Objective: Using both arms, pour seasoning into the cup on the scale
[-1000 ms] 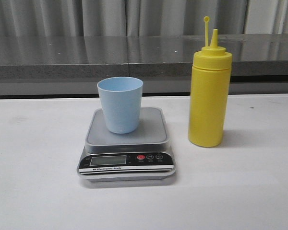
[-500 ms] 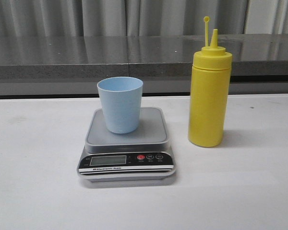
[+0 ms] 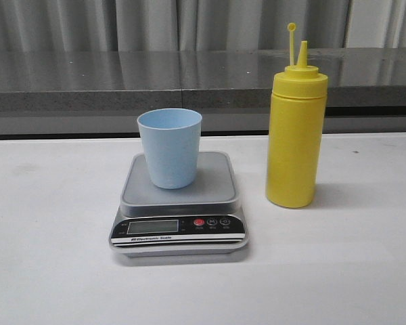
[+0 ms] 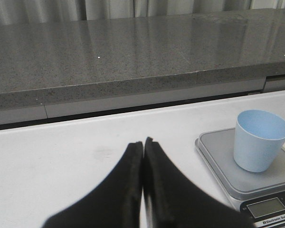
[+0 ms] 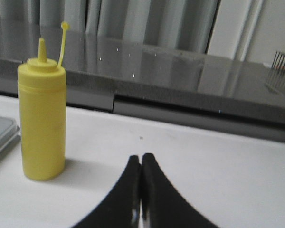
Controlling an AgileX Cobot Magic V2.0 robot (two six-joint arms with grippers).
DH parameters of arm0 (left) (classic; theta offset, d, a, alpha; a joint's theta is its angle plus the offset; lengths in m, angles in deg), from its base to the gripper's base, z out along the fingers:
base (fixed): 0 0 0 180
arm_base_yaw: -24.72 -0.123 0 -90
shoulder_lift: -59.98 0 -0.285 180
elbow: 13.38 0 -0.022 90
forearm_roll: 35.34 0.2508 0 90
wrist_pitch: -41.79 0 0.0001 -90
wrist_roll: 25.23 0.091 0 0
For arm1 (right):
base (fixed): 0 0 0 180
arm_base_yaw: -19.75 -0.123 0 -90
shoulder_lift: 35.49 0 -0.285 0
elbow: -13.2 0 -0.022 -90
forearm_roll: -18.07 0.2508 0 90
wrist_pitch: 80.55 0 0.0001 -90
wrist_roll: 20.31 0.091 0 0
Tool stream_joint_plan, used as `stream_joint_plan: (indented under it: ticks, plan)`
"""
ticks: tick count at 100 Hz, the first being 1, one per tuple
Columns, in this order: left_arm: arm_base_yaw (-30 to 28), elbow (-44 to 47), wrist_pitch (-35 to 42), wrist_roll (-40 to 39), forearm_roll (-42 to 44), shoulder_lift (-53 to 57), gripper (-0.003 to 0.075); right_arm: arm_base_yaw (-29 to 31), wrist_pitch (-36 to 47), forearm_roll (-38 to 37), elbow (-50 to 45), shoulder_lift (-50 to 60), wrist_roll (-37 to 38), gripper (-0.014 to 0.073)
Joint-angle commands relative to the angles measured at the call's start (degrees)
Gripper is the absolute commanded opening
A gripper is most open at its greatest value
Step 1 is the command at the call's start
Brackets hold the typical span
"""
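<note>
A light blue cup (image 3: 169,147) stands upright on the grey platform of the scale (image 3: 213,189) in the middle of the white table. The tall yellow seasoning bottle (image 3: 295,135) stands upright just right of the scale, its cap stalk sticking up. Neither arm shows in the front view. In the left wrist view my left gripper (image 4: 143,142) is shut and empty, over the table left of the scale (image 4: 221,161) and cup (image 4: 259,140). In the right wrist view my right gripper (image 5: 141,156) is shut and empty, right of the bottle (image 5: 42,123).
A dark grey stone ledge (image 3: 122,81) runs along the back of the table, with grey curtains behind it. The scale's corner (image 5: 2,135) shows at the edge of the right wrist view. The white tabletop (image 3: 338,271) stretches around the scale and bottle.
</note>
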Motion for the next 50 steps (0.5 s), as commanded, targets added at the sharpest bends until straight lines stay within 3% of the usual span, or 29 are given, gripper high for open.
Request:
stream_joint_plan:
  ticks: [1,13,35,50]
  plan:
    - [-0.1,-1.6,4.8,-0.5,-0.1,-0.3,-0.0018,0.3,8.1,-0.8,2.0,0.9,-0.3,-0.012]
    - [-0.1,-1.6,4.8,-0.5,-0.1,-0.3,-0.0018,0.3,4.4,1.5,7.9,-1.5,0.2,-0.012]
    - [-0.1,-1.6,4.8,-0.5,-0.1,-0.3,-0.0018,0.3,-9.8,3.4,24.5,-14.1,0.2,-0.012]
    - [-0.1,-1.6,4.8,-0.5,-0.1,-0.3,-0.0018,0.3,-11.0,3.4,33.4,-23.8,0.2,-0.012]
